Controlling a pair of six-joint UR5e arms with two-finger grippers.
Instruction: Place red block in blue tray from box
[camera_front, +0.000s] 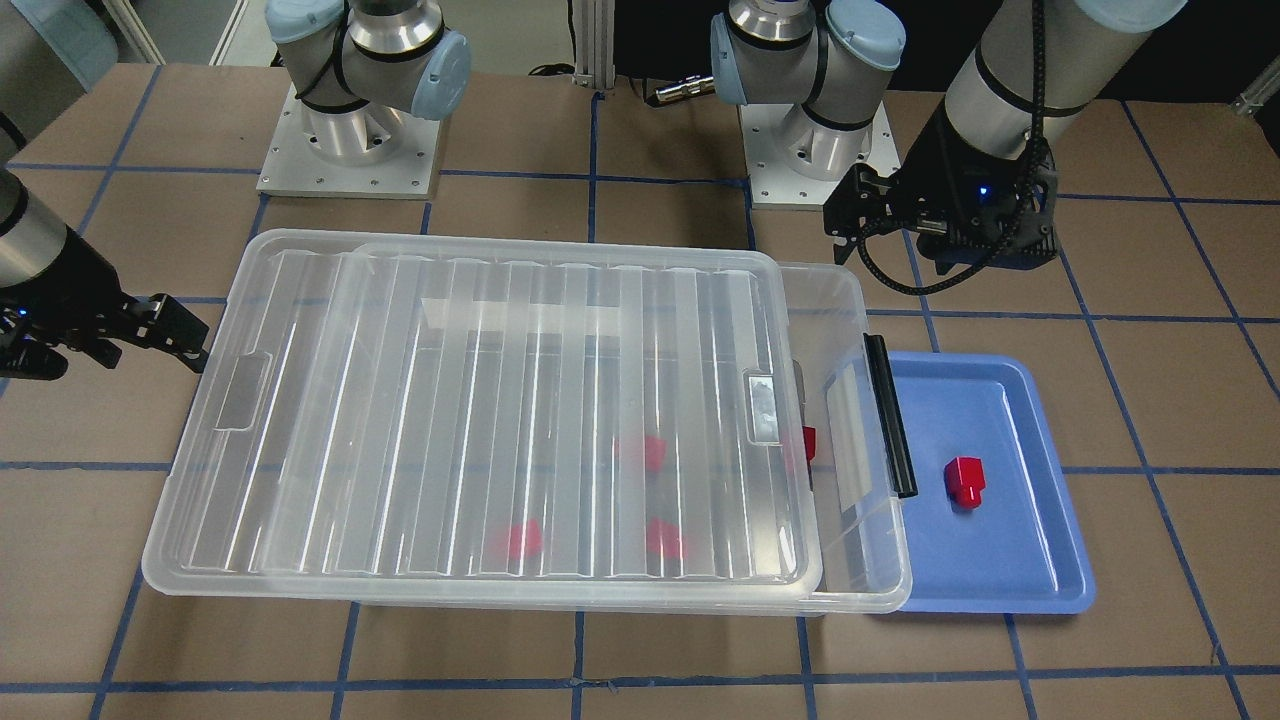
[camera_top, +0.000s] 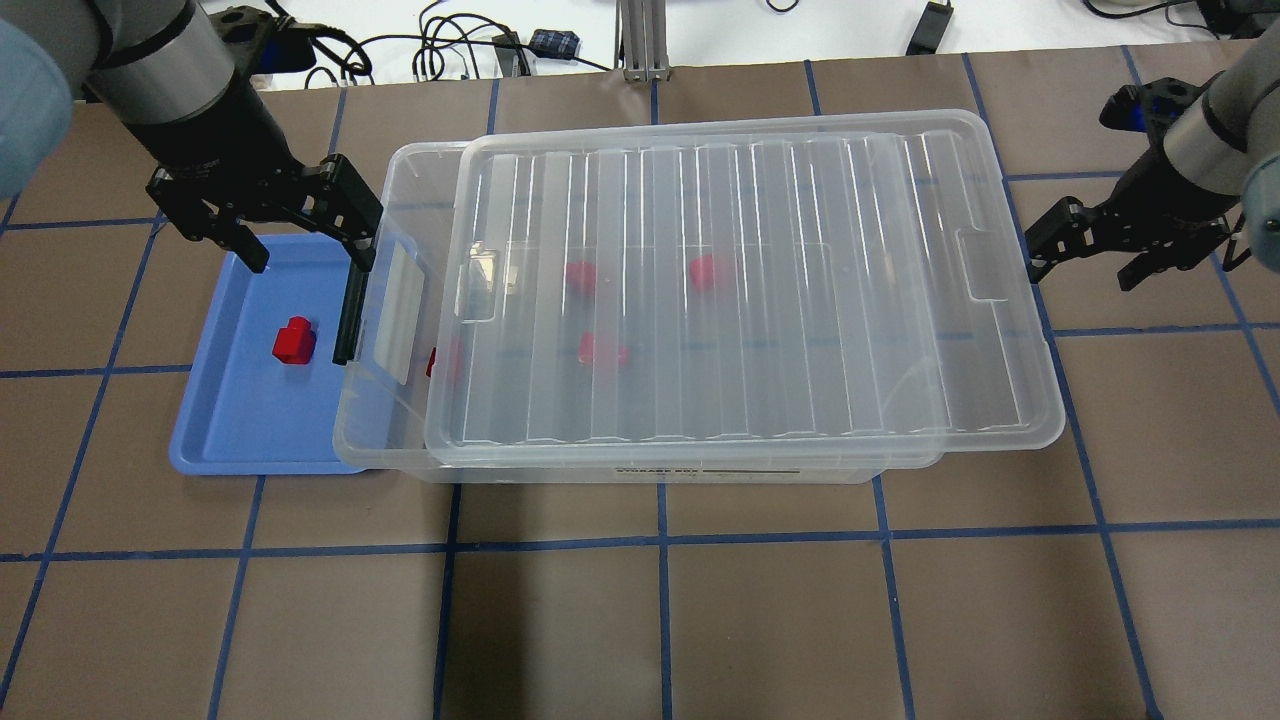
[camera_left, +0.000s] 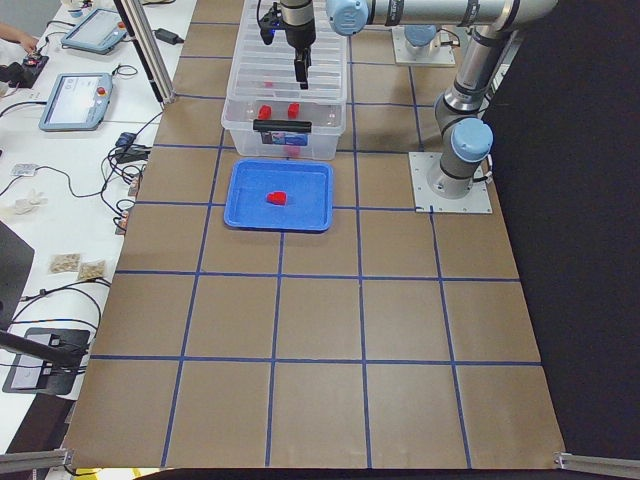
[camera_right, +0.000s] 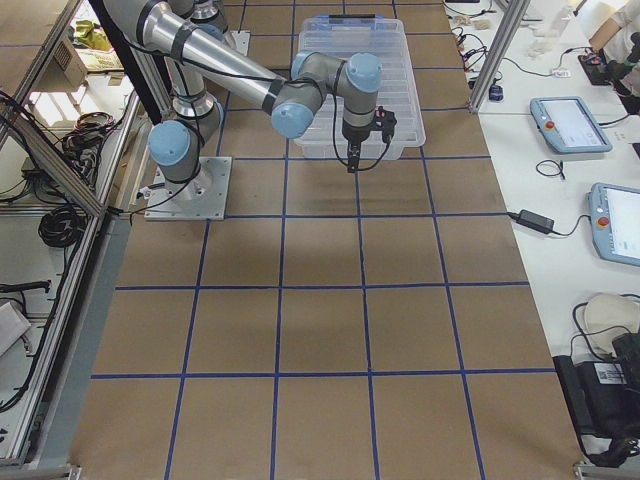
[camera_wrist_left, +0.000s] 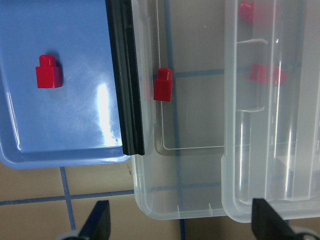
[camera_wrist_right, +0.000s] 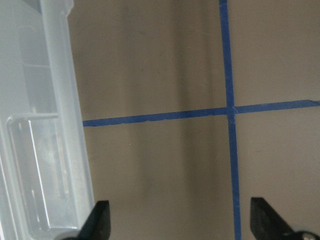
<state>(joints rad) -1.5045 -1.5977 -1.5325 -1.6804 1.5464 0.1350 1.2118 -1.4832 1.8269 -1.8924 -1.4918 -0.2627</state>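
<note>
One red block (camera_top: 294, 341) (camera_front: 965, 480) (camera_wrist_left: 48, 72) lies in the blue tray (camera_top: 230, 430) (camera_front: 1040, 560) (camera_wrist_left: 65, 130). The clear box (camera_top: 385, 420) (camera_front: 850, 300) has its ribbed lid (camera_top: 750, 300) (camera_front: 500, 400) slid toward my right, which leaves a gap at the tray end. Another red block (camera_top: 432, 362) (camera_front: 808, 442) (camera_wrist_left: 163, 85) sits in that gap. Three more show blurred under the lid. My left gripper (camera_top: 305, 245) (camera_front: 890, 245) (camera_wrist_left: 182, 225) is open and empty above the box's black clip handle (camera_top: 350, 315) (camera_wrist_left: 125, 75). My right gripper (camera_top: 1085, 270) (camera_front: 150, 350) (camera_wrist_right: 182, 222) is open and empty beside the lid's other end.
The tray touches the box's handle end. The two arm bases (camera_front: 350, 150) (camera_front: 815, 150) stand behind the box. A side table with tablets (camera_left: 75, 100) and cables runs along the table's edge opposite the arm bases.
</note>
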